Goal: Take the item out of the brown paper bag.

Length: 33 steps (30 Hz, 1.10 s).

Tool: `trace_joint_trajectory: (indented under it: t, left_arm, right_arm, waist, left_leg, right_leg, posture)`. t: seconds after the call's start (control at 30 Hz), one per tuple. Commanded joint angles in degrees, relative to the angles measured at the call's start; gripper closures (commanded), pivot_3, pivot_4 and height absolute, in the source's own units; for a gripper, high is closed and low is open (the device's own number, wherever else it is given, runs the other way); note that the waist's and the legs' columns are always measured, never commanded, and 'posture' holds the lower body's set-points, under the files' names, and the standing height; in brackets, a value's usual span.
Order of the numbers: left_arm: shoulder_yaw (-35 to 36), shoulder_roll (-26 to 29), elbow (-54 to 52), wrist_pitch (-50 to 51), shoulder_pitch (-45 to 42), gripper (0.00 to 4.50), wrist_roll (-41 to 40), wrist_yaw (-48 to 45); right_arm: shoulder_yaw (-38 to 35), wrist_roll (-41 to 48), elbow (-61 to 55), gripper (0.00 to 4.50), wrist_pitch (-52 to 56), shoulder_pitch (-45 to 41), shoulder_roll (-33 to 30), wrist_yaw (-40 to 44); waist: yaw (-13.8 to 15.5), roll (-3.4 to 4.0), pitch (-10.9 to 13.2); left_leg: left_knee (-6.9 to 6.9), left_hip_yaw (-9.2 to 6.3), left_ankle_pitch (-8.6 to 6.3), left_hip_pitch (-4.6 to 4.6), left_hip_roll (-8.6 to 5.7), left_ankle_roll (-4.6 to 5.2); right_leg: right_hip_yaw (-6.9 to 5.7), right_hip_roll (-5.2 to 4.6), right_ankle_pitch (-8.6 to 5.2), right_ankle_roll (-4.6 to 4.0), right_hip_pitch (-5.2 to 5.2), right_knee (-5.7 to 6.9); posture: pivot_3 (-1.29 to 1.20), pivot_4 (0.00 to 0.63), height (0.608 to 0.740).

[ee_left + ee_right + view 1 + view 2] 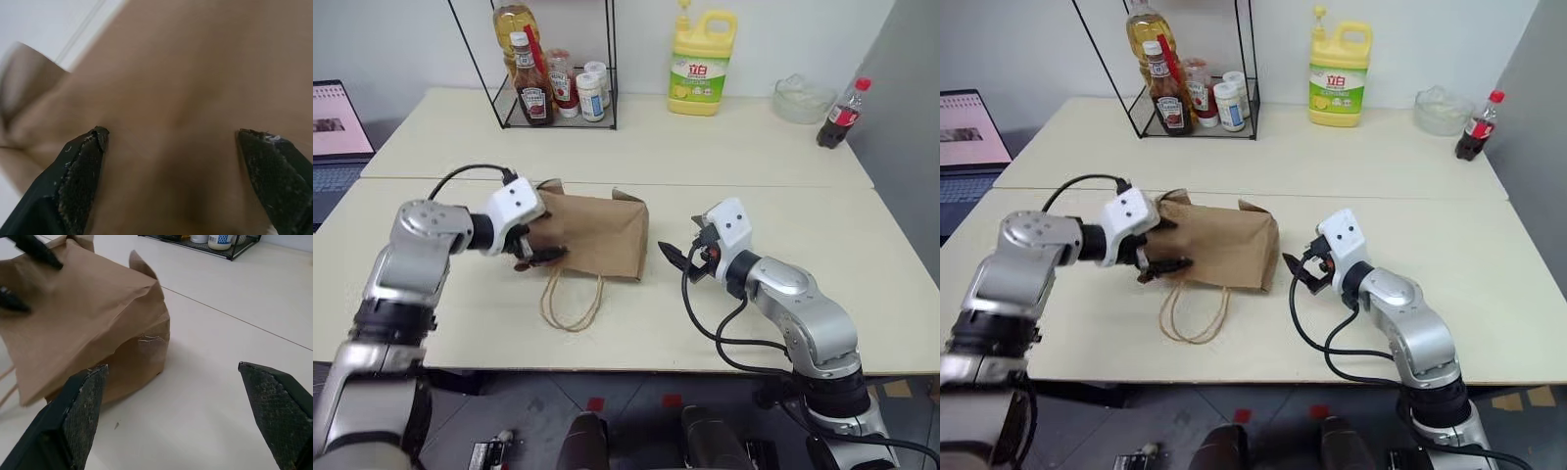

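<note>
At the far left edge a laptop point(337, 132) sits open beside the cream table point(862, 255). Next comes the left gripper point(536, 247), its two black fingers spread wide and set against the left end of the brown paper bag point(597, 233); from the wrist camera the tan paper lies right between those fingers point(80, 178), though I cannot tell whether they actually press on it. The bag lies on its side near the table's front half, crumpled at its upper corners, with its looped cord handles point(572, 302) trailing toward the front edge. The item is not to be seen anywhere outside the bag, and the bag's inside is hidden. Behind the bag, at the back of the table, a black wire rack point(553, 69) holds a ketchup bottle point(532, 88) and several smaller jars. To the right of the bag, just apart from it, the right gripper point(677, 257) hangs with its jaws wide open and empty, pointing at the bag's right end. Farther back stand a yellow detergent jug point(700, 67), a clear glass bowl point(803, 98) and a red-capped cola bottle point(842, 113).
</note>
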Motion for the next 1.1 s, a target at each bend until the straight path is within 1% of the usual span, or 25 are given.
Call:
trace_joint_trajectory:
  t: [0.03, 0.1, 0.2, 0.33, 0.47, 0.53, 0.6, 0.77, 0.97, 1.07, 1.1]
  left_arm:
    - [3.59, 4.31, -9.89, -0.47, 2.86, 0.00, -1.71, -0.68]
    - [3.82, 7.45, -12.47, -7.28, 5.74, 0.00, -1.76, -3.11]
    - [4.13, 11.23, -13.65, -18.14, 9.12, 0.00, -2.07, -6.67]
    - [3.79, 13.62, -10.99, -34.27, 12.56, 0.00, -1.84, -10.25]
    - [2.83, 14.03, -6.07, -46.91, 13.73, 0.00, -2.94, -13.88]
    - [1.74, 13.23, -3.94, -50.79, 13.18, 0.00, -2.90, -14.75]
    - [-0.73, 11.93, -0.67, -55.30, 12.16, 0.00, -1.10, -15.14]
    - [-4.33, 7.66, 6.17, -60.39, 8.68, 0.00, 2.23, -12.37]
    - [-6.30, 3.66, 7.51, -61.25, 7.19, 0.00, 3.30, -9.30]
    - [-5.78, 1.51, 4.54, -53.88, 6.77, 0.62, -0.16, -8.88]
    - [-5.56, 1.27, 3.56, -51.78, 6.89, 0.93, -1.21, -9.22]
  right_arm:
    - [-0.28, 0.76, -0.50, 0.03, -1.89, -0.67, -0.41, 0.54]
    - [0.24, 0.77, 0.04, 0.03, -2.82, -0.43, -1.19, 1.55]
    - [1.04, 0.58, 0.91, 0.03, -5.08, 0.17, -3.01, 3.70]
    - [1.72, 1.16, 1.86, 0.03, -7.96, 0.96, -5.35, 7.24]
    - [2.30, 1.49, 2.40, 0.03, -10.28, 1.82, -7.11, 10.25]
    - [2.64, 1.65, 2.45, 0.03, -11.17, 2.24, -7.67, 11.30]
    - [3.20, 1.63, 2.62, 0.03, -11.78, 2.44, -7.73, 11.93]
    - [3.67, 1.55, 3.04, 0.03, -11.95, 3.28, -7.46, 12.14]
    - [3.98, 0.66, 2.17, 0.03, -12.38, 4.58, -8.84, 12.35]
    - [5.43, -1.30, 1.73, 0.00, -15.73, 6.75, -12.48, 14.57]
    - [6.05, -2.07, 1.79, 0.00, -17.43, 7.50, -13.95, 15.54]
  waist:
    - [0.17, -0.02, 0.01]
    - [0.13, -0.02, 0.01]
    - [0.19, -0.01, 0.01]
    - [0.18, 0.00, 0.01]
    - [0.15, 0.00, 0.02]
    - [0.18, -0.01, 0.01]
    - [0.18, -0.01, 0.01]
    - [0.13, -0.01, 0.01]
    - [0.14, -0.01, 0.01]
    - [0.27, -0.01, 0.01]
    - [0.26, -0.01, 0.01]
  left_leg:
    - [0.01, 0.00, 0.00, 0.00, -0.01, 0.00]
    - [0.01, 0.00, 0.00, 0.00, -0.01, 0.01]
    - [-0.03, 0.04, 0.00, 0.04, -0.01, 0.01]
    - [-0.03, 0.06, -0.01, 0.03, 0.00, 0.02]
    - [-0.03, 0.07, -0.01, 0.04, 0.01, 0.03]
    - [-0.03, 0.07, -0.01, 0.02, 0.00, 0.03]
    - [-0.02, 0.08, -0.02, 0.02, -0.01, 0.03]
    - [-0.01, 0.07, -0.02, 0.02, 0.00, 0.03]
    - [-0.01, 0.07, -0.02, 0.02, 0.00, 0.03]
    - [0.00, 0.06, -0.02, 0.02, 0.00, 0.03]
    - [0.01, 0.06, -0.02, 0.02, 0.00, 0.03]
  right_leg:
    - [-0.01, 0.00, 0.00, 0.00, 0.01, 0.00]
    - [0.01, 0.00, 0.00, 0.00, 0.01, 0.00]
    - [0.03, 0.00, -0.01, -0.01, 0.00, -0.04]
    - [0.03, 0.01, -0.02, -0.03, -0.01, -0.06]
    - [0.04, 0.01, -0.04, -0.05, -0.03, -0.06]
    - [0.03, 0.01, -0.04, -0.06, -0.03, -0.06]
    - [0.05, 0.01, -0.04, -0.06, -0.02, -0.07]
    - [0.04, 0.03, -0.04, -0.05, -0.02, -0.05]
    - [0.04, 0.03, -0.04, -0.06, -0.02, -0.02]
    - [0.03, 0.02, -0.04, -0.06, 0.00, -0.03]
    - [0.03, 0.03, -0.04, -0.06, 0.00, -0.03]
  posture:
    - [0.00, 0.150, 0.740]
    - [0.00, 0.150, 0.740]
    - [0.00, 0.150, 0.740]
    - [0.00, 0.150, 0.740]
    - [0.00, 0.150, 0.740]
    - [0.00, 0.150, 0.740]
    - [0.00, 0.150, 0.740]
    - [0.00, 0.150, 0.740]
    - [0.00, 0.150, 0.740]
    - [0.00, 0.150, 0.740]
    - [0.00, 0.150, 0.740]
